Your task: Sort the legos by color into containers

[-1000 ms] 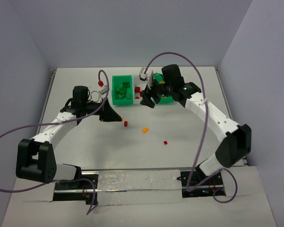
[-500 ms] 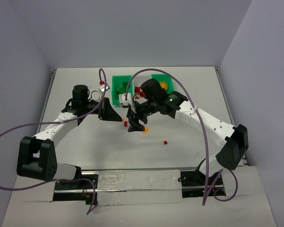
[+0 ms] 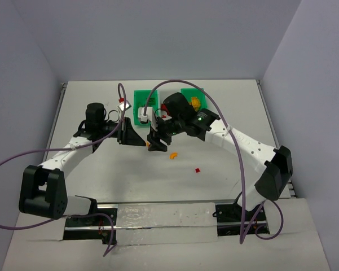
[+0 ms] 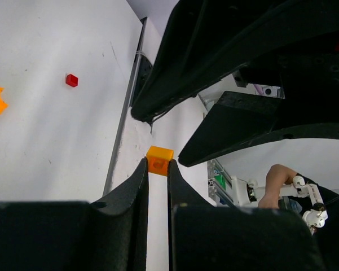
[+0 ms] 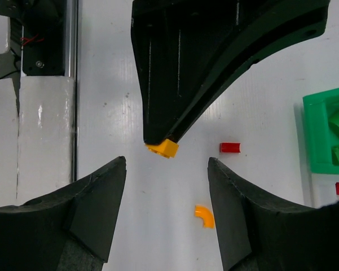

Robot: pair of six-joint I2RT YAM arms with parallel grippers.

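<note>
One orange brick (image 5: 163, 148) in left claw (image 4: 158, 167), right claw (image 5: 166, 164) spread close.

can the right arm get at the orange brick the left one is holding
Probably yes. The orange brick sticks out of the left gripper, shut on it, and the right gripper is open with the brick facing its gap; nothing lies between.
</note>
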